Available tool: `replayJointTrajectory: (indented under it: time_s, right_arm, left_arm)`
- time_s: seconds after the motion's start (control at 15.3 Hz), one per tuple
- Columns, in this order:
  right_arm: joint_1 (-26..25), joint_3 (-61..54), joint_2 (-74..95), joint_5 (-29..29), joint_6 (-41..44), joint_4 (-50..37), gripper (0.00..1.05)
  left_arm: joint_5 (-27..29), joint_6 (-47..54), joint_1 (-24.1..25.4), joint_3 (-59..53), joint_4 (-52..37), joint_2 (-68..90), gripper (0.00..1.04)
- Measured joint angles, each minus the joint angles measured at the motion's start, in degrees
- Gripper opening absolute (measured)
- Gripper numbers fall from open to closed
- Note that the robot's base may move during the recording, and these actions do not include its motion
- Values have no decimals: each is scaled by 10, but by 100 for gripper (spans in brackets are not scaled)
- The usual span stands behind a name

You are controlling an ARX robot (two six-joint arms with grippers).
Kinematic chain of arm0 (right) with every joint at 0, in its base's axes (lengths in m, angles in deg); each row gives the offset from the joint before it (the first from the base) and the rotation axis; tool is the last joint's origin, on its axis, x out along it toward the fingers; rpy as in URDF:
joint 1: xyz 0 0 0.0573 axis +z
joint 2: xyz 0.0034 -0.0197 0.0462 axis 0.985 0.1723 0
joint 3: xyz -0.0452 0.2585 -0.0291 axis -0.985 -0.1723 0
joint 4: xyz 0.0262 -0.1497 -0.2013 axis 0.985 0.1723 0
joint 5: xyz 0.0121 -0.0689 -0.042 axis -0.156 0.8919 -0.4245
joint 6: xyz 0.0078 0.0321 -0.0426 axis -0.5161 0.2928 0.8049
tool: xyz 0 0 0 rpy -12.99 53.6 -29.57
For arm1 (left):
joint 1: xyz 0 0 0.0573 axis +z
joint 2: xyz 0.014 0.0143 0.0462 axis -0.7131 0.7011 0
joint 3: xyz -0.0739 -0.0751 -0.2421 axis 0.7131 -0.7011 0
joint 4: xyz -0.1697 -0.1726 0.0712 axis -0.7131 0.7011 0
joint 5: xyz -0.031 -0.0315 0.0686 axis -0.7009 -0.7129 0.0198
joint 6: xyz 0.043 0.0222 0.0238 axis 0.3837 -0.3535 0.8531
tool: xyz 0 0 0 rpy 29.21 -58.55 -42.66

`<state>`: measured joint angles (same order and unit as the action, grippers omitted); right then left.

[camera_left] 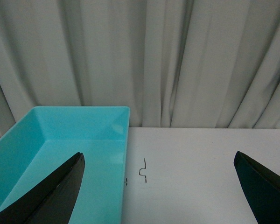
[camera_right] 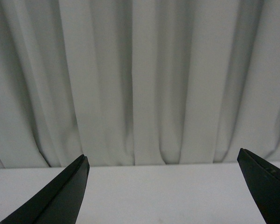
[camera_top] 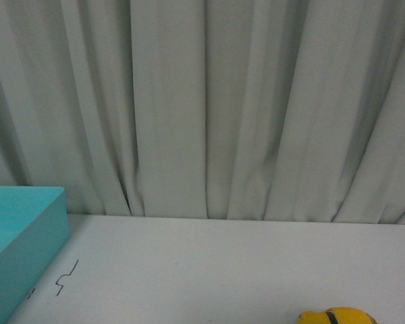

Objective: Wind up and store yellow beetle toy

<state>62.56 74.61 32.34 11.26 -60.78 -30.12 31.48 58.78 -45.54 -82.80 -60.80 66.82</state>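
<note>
Only the rounded top of the yellow beetle toy (camera_top: 337,316) shows, at the bottom edge of the front view, right of centre, on the white table (camera_top: 223,270). Neither arm appears in that view. In the left wrist view my left gripper (camera_left: 158,161) is open, its dark fingers (camera_left: 60,191) spread wide with nothing between them, above the table beside the turquoise bin (camera_left: 60,140). My right gripper (camera_right: 162,161) is likewise open and empty over bare table (camera_right: 158,196), facing the curtain. The toy does not show in either wrist view.
The open turquoise bin (camera_top: 20,236) stands at the table's left. A small black squiggle mark (camera_top: 66,277) lies on the tabletop just right of it, the same mark (camera_left: 143,170) showing in the left wrist view. A grey pleated curtain (camera_top: 202,101) hangs behind the table's far edge.
</note>
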Motion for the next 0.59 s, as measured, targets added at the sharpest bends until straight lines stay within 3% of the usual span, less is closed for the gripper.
replayJointTrajectory:
  time_s: [0.07,0.13,0.46,0.59]
  right_arm:
    - [-80,90,209,-108,-2,-180,98]
    - [-99,144,290,-141,-8,-207,98]
    - [-29,319,417,-207,36,-98,98]
    - [25,414,494,-232,122,13,98]
  left_arm:
    - [1,0,0,0,0,0,98]
    - [0,0,0,0,0,0,98]
    - [0,0,0,0,0,0,98]
    - [0,0,0,0,0,0,98]
